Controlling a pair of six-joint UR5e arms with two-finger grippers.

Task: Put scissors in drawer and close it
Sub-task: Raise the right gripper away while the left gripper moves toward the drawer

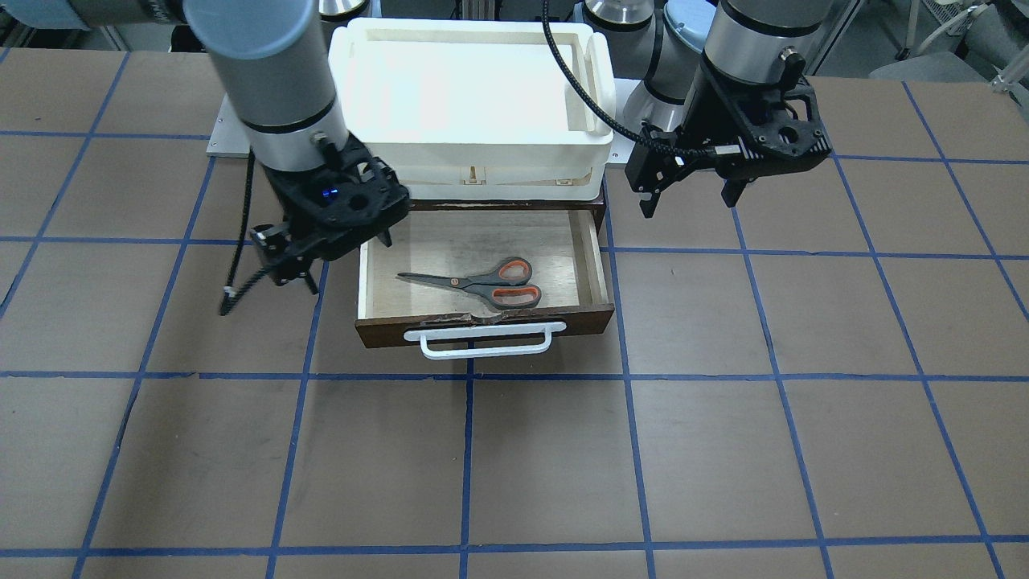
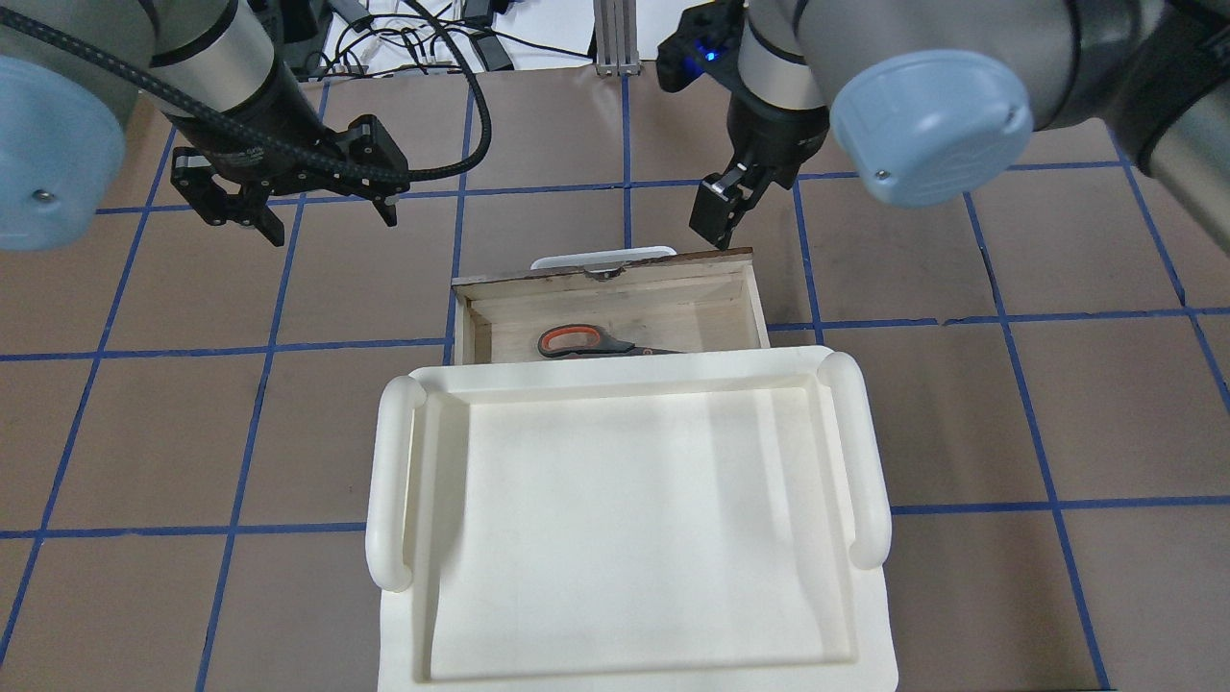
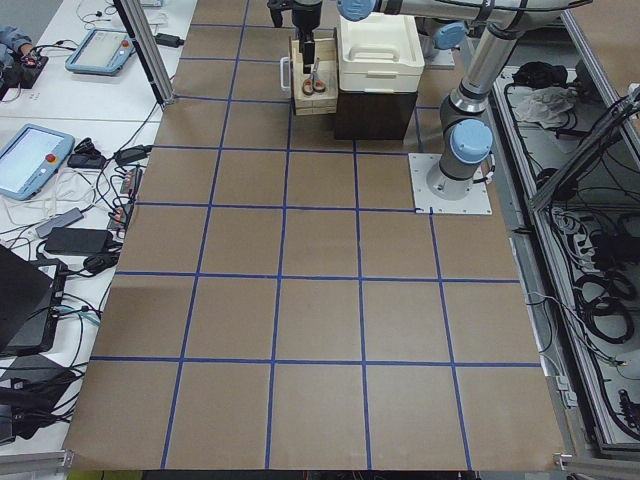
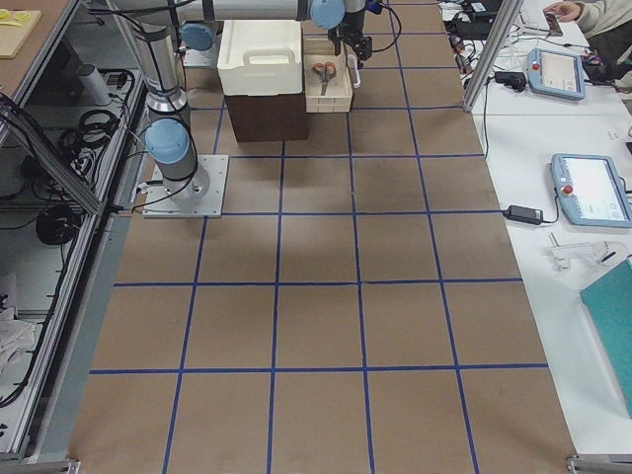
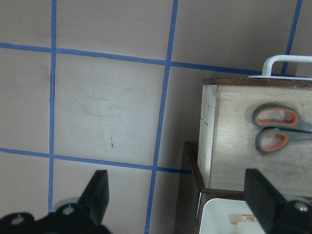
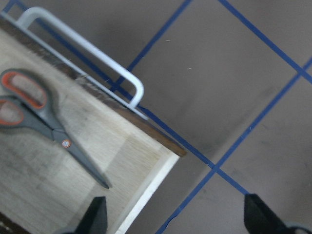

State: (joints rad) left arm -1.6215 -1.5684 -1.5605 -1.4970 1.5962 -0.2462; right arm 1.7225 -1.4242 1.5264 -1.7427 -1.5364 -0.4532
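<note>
The scissors point(image 1: 482, 283) have grey handles lined orange and lie flat inside the drawer point(image 1: 599, 269), which is pulled out. The drawer's dark front panel point(image 1: 386, 331) carries a white bar handle point(image 1: 486, 344). The scissors also show in the overhead view point(image 2: 586, 342), the left wrist view point(image 5: 278, 127) and the right wrist view point(image 6: 39, 117). My left gripper point(image 1: 690, 203) is open and empty above the table beside the drawer. My right gripper point(image 1: 348, 259) is open and empty over the drawer's other side, near its front corner.
A white plastic tray point(image 2: 389, 481) sits on top of the dark cabinet behind the drawer. The brown table point(image 1: 563, 466) with its blue tape grid spreads in front of the drawer handle.
</note>
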